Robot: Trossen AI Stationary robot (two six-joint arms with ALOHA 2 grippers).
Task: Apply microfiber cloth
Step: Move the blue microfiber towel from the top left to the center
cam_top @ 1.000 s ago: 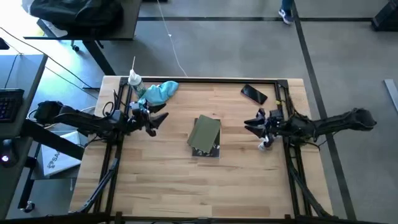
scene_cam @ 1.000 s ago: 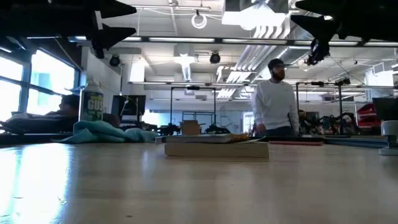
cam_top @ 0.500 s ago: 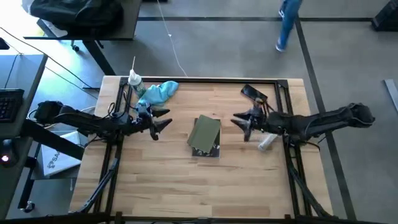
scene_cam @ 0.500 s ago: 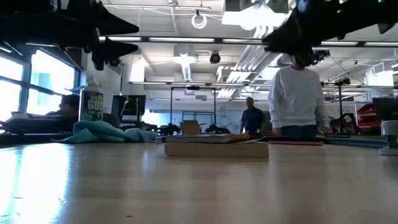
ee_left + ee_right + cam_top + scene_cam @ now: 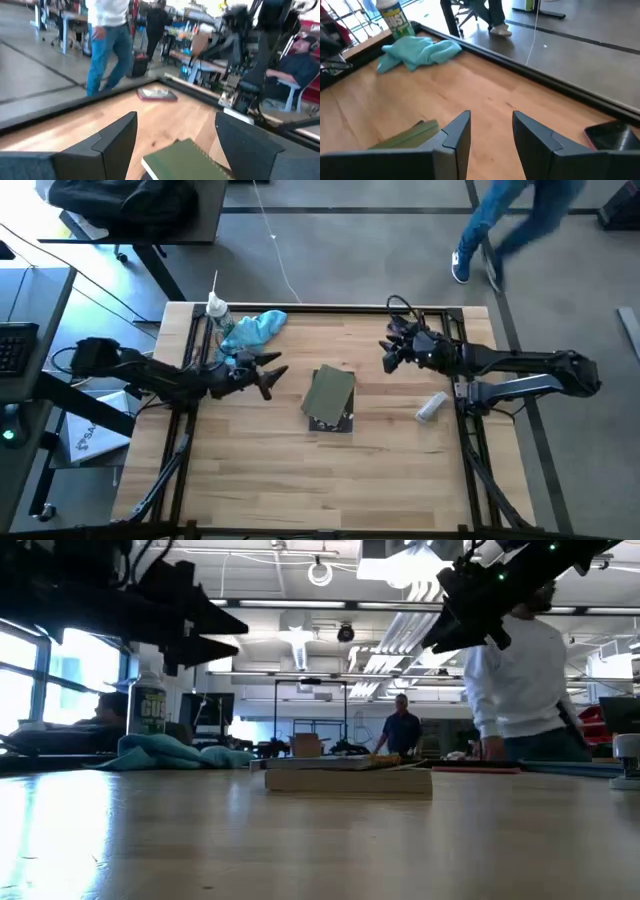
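While both jaws stand open and empty, I note the microfiber cloth point(image 5: 255, 328) lies crumpled just beside the spray bottle point(image 5: 217, 310). Left gripper point(image 5: 272, 372) hovers near it; right gripper point(image 5: 390, 352) well apart. Soft, light, limp: I judge a pinch on a raised fold best.

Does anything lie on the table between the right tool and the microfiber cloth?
No. In the right wrist view, only bare wood lies between the open right tool and the microfiber cloth; the green notebook sits off to one side.
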